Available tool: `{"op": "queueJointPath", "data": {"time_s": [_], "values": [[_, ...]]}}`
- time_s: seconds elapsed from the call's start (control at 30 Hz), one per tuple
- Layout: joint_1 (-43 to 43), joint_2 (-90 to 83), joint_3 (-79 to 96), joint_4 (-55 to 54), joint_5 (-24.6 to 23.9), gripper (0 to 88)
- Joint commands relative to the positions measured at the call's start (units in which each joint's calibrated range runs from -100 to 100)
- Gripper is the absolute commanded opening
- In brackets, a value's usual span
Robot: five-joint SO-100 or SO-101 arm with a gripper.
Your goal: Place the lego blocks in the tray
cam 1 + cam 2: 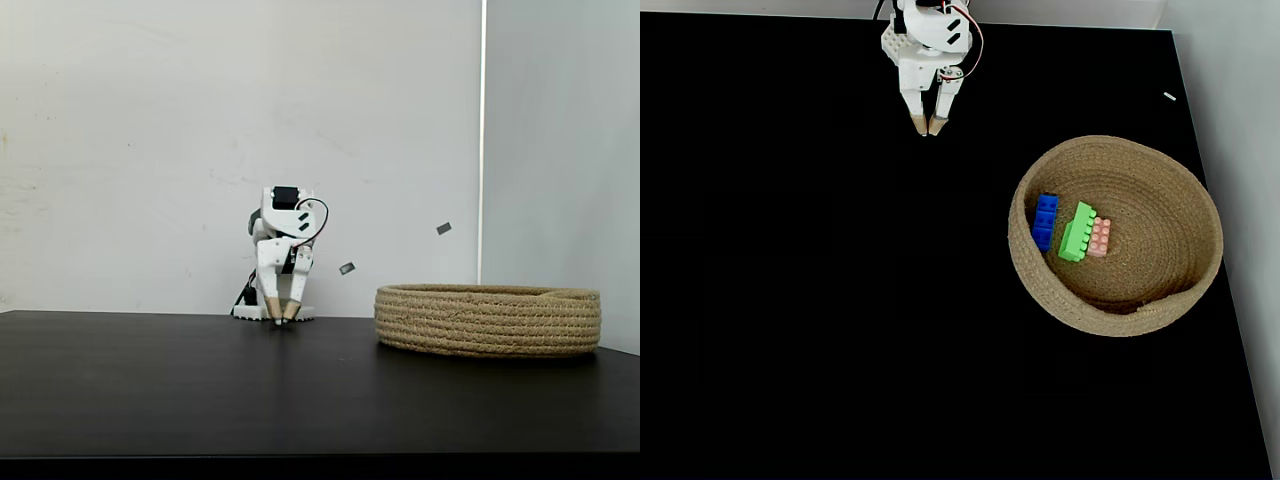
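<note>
My gripper hangs at the far edge of the black table, tips pointing down and nearly touching each other, with nothing between them. In the low side-on fixed view the same tips sit right at the tabletop, close in front of my base.

All three bricks lie inside the rope basket, which stands well off to the right and nearer the camera in the top-down fixed view. The blue brick rests against the left inner wall. The long green brick lies just right of it, and the small pink brick touches the green one's right side.

So the bricks lie to the right and toward the near side of my fingers, well apart from them. All three long axes run roughly far to near in that view. The green one tilts a little, its far end leaning right; the blue one runs almost straight.

From the side, the basket wall hides the bricks completely.

By my reading the job is done: nothing is left on the table to fetch, so no reach is called for.
</note>
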State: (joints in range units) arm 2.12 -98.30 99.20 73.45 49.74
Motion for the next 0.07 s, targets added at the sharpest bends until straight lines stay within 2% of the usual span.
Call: {"op": "queueJointPath", "data": {"time_s": [0.0, 0.03], "values": [[-0.6, -0.5, 0.8, 0.2, -0.1, 1.5], [-0.6, -0.5, 0.8, 0.2, -0.1, 1.5]]}}
